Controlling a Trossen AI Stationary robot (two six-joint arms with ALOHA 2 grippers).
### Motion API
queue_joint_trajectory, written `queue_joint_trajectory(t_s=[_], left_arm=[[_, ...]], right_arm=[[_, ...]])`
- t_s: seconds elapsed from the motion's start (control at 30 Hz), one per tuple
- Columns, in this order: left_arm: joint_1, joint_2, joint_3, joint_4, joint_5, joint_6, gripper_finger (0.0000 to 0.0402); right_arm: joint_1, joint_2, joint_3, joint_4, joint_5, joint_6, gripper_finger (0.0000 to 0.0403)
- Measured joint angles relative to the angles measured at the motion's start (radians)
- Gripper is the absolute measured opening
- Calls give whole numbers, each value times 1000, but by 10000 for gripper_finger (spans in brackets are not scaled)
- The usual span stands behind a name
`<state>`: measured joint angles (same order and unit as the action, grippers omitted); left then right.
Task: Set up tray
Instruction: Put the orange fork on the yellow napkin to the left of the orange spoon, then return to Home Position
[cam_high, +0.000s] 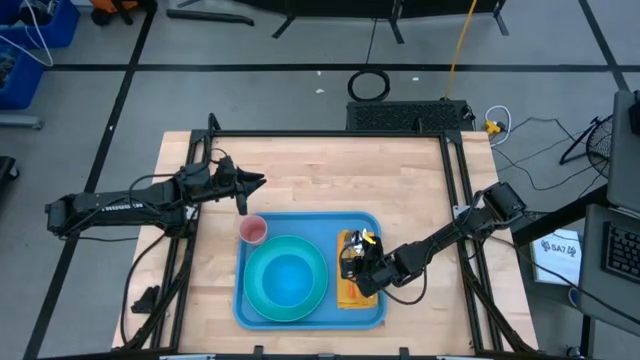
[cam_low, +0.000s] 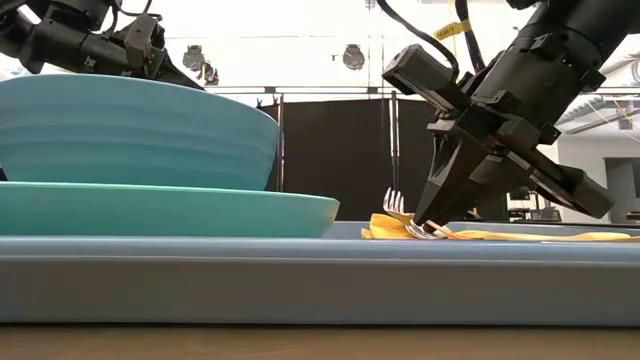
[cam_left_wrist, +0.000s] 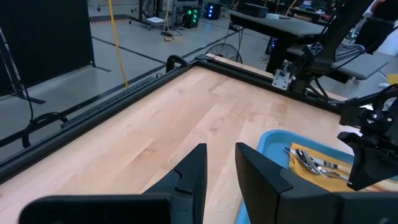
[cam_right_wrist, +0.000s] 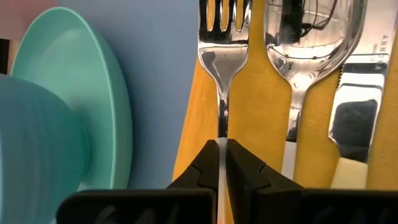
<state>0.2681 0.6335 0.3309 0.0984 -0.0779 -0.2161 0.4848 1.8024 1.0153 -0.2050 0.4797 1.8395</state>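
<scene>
The blue tray (cam_high: 368, 224) lies on the wooden table. It carries a turquoise plate (cam_high: 256, 262) with a turquoise bowl (cam_high: 288, 280) on it, and a pink cup (cam_high: 252, 231) stands in the tray's far left corner. On the tray's right side lies a yellow napkin (cam_right_wrist: 261, 118) with a fork (cam_right_wrist: 222, 37), a spoon (cam_right_wrist: 305, 43) and a knife (cam_right_wrist: 360, 93) side by side on it. My right gripper (cam_right_wrist: 222, 149) is down over the napkin, shut on the fork. My left gripper (cam_high: 255, 183) hangs open above the table beyond the cup and holds nothing. My right gripper pinches the fork's handle (cam_right_wrist: 222, 127) just behind the neck, between its two fingertips. The fingers come steeply from above (cam_low: 425, 228) and lie along the handle. The fork rests on the napkin, its tines (cam_low: 393, 200) standing a little above the cloth.
The plate and bowl (cam_low: 130, 130) fill the tray's left half, close beside the napkin. Spoon and knife lie right next to the fork. A dark metal frame (cam_high: 330, 133) borders the table; bare wood (cam_high: 330, 175) lies beyond the tray.
</scene>
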Motion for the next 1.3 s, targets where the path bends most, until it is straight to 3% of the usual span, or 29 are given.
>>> queue_joint_trajectory(t_s=[0.47, 0.63, 0.77, 0.87, 1.0, 1.1, 1.2, 1.3], left_arm=[[0, 0, 0, -2, 2, -2, 88], [0, 0, 0, -7, 2, -2, 88], [0, 0, 0, 6, 19, -1, 88], [0, -7, 2, 40, 130, 25, 88], [0, -74, 14, -18, 262, 77, 88], [0, -144, 8, -129, 199, 38, 88], [-2, -216, -40, -142, 140, -27, 88], [-11, -288, -103, -127, 102, -54, 88]], right_arm=[[-16, 0, 0, 53, 17, -71, 94], [-46, 0, 0, 269, 13, -345, 102], [-80, -42, 0, 467, -9, -726, 100], [-84, -140, -1, 509, -10, -1053, 95], [-51, -327, 0, 397, 33, -1456, 90], [15, -494, -28, 278, 194, -1634, 89], [91, -694, -131, 275, 366, -1740, 89], [153, -917, -265, 305, 460, -1834, 89]])
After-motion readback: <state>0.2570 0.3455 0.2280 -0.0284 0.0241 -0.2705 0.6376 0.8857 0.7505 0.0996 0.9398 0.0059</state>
